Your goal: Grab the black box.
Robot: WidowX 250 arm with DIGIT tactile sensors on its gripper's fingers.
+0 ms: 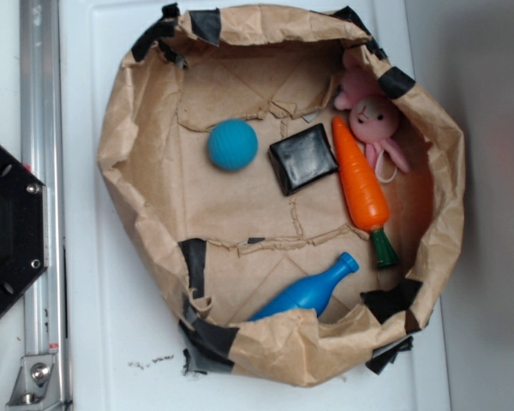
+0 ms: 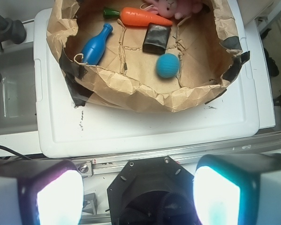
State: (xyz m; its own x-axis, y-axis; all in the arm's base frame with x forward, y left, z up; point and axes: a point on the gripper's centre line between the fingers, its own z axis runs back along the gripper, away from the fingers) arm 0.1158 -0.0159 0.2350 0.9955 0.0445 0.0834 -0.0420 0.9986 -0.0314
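The task is at its very beginning: the gripper (image 2: 136,194) is spread wide with nothing between its fingers, well apart from the paper bag (image 2: 131,91), above the black metal plate (image 2: 150,192). The black box (image 1: 302,157) lies flat inside the bag, between the teal ball (image 1: 233,144) and the carrot (image 1: 361,180), very near the carrot. The next move, I think, calls for reaching over the bag wall and descending exactly over the box.

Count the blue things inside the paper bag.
2: the teal ball left of the black box, and the blue bottle along the bag's near edge. Folds may hide others.
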